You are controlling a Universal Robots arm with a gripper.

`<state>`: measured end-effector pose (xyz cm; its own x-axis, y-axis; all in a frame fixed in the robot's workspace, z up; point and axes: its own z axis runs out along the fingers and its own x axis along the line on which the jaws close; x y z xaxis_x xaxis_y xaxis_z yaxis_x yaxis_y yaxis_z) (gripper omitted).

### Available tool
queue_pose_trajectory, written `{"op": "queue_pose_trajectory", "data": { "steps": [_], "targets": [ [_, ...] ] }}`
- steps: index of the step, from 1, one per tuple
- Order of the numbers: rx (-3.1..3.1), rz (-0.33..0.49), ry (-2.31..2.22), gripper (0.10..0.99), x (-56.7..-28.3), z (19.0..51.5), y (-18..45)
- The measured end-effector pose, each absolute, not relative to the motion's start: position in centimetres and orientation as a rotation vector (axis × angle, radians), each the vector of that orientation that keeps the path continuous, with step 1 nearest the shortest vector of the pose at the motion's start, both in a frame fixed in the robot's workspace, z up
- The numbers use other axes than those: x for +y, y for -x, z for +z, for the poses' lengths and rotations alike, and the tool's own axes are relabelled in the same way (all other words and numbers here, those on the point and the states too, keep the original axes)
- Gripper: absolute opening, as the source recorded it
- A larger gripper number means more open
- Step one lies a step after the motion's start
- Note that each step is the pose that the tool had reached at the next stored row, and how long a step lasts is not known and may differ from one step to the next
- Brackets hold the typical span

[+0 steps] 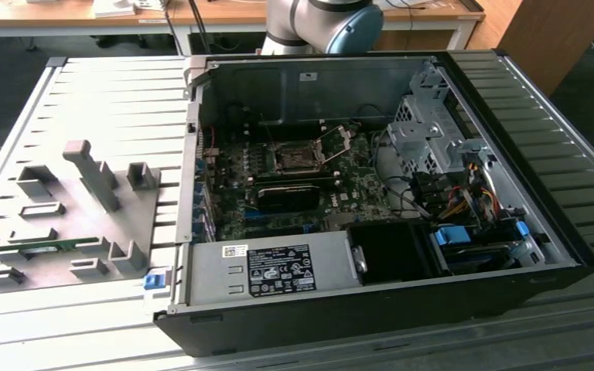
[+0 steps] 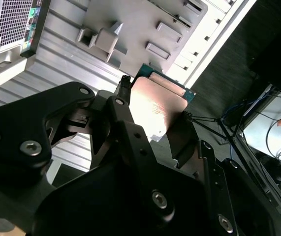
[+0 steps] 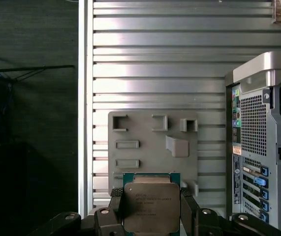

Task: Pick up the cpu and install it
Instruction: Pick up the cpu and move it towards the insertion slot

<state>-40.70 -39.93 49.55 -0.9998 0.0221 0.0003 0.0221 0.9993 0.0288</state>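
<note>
Silvery-grey metal top glinting, the small flat square cpu [image 3: 151, 209] sits clamped by its edges in my black tool [image 3: 151, 195], high above the grey moulded parts tray [image 3: 152, 142] on the ribbed counter [image 3: 155, 73]: pickup done, while the open metal-framed socket [image 1: 297, 157] in the black computer case [image 1: 380, 317] looks empty.

You have case [image 1: 380, 317] on bench [image 1: 121, 93], arm base [image 1: 323, 23] behind it. Plate [image 1: 152, 224] lies on bench at exterior view's left of case, memory stick [image 1: 44, 249] on plate's near part. Inside case: board [image 1: 276, 212] on floor, socket [image 1: 299, 157] mid-board, power supply [image 1: 271, 270] along near wall, drive cage [image 1: 426, 139] at exterior view's right. In first wrist view, cpu [image 3: 151, 209] sits gripped between pincer [image 3: 151, 201] fingers, above plate's edge, case beside plate.
</note>
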Motion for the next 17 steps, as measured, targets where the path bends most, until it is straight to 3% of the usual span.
{"op": "queue_pose_trajectory", "data": {
  "steps": [17],
  "targets": [
    [3.141, 0.045, -0.035, 0.545, -39.8, 50.7, 40.1]
  ]
}}
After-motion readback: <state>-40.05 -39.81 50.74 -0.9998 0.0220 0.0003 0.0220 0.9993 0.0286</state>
